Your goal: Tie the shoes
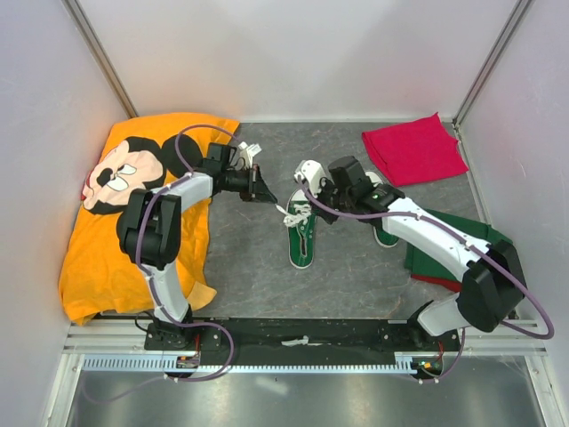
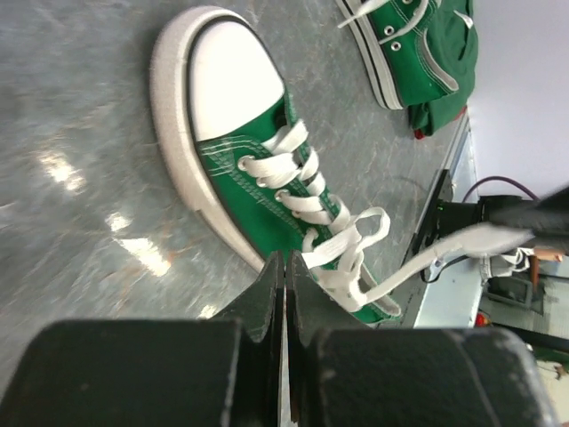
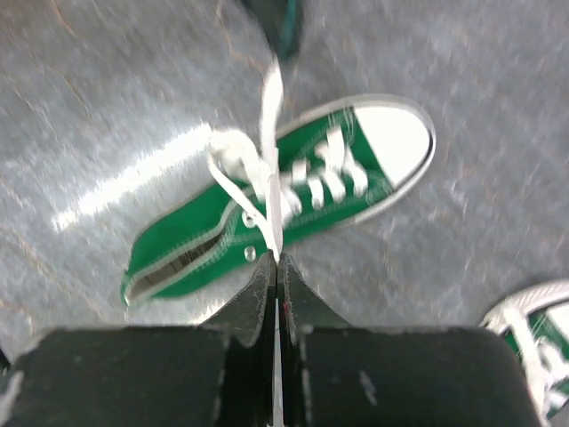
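One green shoe (image 1: 302,238) with a white toe cap lies on the grey table between the arms, its white laces (image 1: 297,214) loose. The shoe (image 2: 258,160) (image 3: 293,200) is in the middle of both wrist views. The other shoe (image 1: 385,237) lies to its right, mostly under the right arm; it also shows as a shoe (image 2: 409,44) (image 3: 533,329) at the edge of each wrist view. My left gripper (image 1: 269,197) (image 2: 284,260) is shut beside the shoe's eyelets, a thin white lace strip between its jaws. My right gripper (image 1: 313,199) (image 3: 277,260) is shut on a taut lace strand (image 3: 274,160).
An orange Mickey Mouse cloth (image 1: 151,191) covers the left of the table under the left arm. A red cloth (image 1: 413,147) lies at the back right. A folded green cloth (image 1: 462,240) sits at the right, under the right arm. White walls close in three sides.
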`<state>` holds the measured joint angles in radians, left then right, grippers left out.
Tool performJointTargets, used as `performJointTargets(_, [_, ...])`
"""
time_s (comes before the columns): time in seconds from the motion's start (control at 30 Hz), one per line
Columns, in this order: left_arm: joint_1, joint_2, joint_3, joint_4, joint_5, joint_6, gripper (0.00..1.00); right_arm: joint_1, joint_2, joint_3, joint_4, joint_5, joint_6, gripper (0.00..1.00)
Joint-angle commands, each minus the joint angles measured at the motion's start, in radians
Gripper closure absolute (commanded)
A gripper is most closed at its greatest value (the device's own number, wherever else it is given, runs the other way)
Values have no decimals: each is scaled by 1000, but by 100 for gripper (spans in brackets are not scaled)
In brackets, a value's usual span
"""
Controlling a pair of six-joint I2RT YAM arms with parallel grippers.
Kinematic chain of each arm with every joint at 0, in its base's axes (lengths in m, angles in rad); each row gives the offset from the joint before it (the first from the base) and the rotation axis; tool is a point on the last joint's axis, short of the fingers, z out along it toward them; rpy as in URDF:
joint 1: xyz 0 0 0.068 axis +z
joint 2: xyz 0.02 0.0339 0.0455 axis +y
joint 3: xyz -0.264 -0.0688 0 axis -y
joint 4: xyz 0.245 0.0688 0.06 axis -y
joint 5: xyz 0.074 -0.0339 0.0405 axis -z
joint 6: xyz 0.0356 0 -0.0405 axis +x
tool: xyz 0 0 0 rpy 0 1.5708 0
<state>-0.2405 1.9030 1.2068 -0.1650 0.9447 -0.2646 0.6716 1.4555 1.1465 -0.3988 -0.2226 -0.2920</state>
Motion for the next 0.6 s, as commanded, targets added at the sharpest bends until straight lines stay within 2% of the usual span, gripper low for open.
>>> performJointTargets(0.0, [50,-58,76,-166,13,178,98,-87,-17,-28,-164,-83,-1,100])
performJointTargets(0.3, [144,-110,83,-222,-84,261,99,-196,-116,-117,-264,-80,-36,100])
performJointTargets(0.57, [299,-128,117,-205,-179,263,99,-240,-139,-179,-296,-66,-53,100])
